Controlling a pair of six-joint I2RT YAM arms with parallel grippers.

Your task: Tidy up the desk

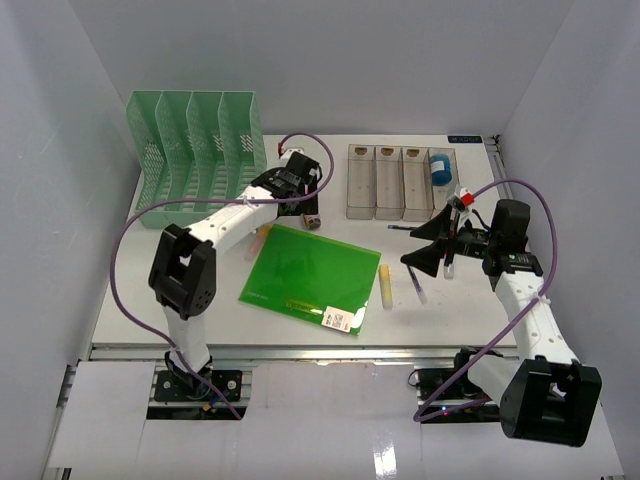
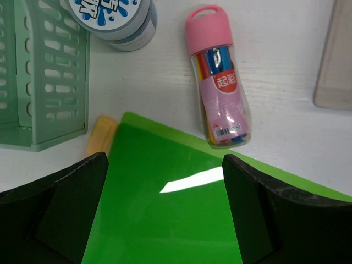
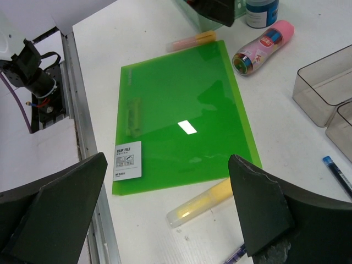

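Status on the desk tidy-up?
Left gripper open, right gripper open, both empty. Desk cluttered: folder, highlighter, pen loose. Nothing on top of the folder.

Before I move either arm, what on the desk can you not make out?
- Top view: the pink-capped bottle is mostly hidden under the left arm.
- Left wrist view: the blue-and-white tub is cut off by the top edge, so its label is incomplete.
- Top view: the label on the blue container in the clear tray is too small to read.
- Right wrist view: the blue pen is cut off by the right edge.
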